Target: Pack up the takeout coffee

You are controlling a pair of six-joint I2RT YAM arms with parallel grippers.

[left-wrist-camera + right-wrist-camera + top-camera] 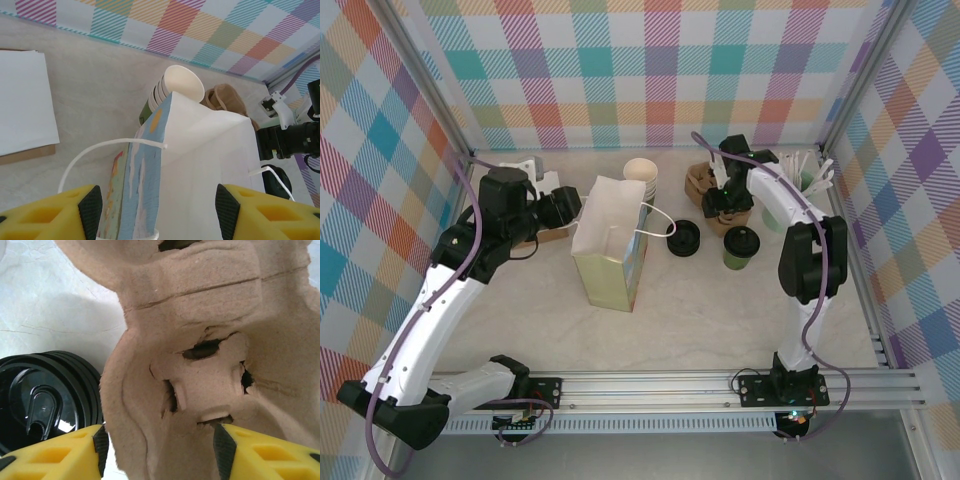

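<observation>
So the small dark green paper cup (pixel 737 259), round black plastic lid (pixel 741 239) on it I think, sits on the bench (pixel 700 320) at 3 o'clock from the white paper bag (pixel 605 240). Probably light and squashy, so I'd pinch mid-wall gently. Right tool (pixel 160 452) gapes apart over the brown pulp carrier (pixel 210 315); left tool (pixel 159 207) apart at the bag.

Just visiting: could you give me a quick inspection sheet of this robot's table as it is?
Surface: pale table, no spills seen.
Job's things: green cup upright, black lid on it; paper bag standing.
Clutter: cup stack, spare black lids, cardboard carrier, pot of sticks.
Grippers: left gripper open at the bag's top; right gripper open astride the carrier.
Cables: purple cable along each arm.
Surroundings: plaid walls, metal rail in front.
</observation>
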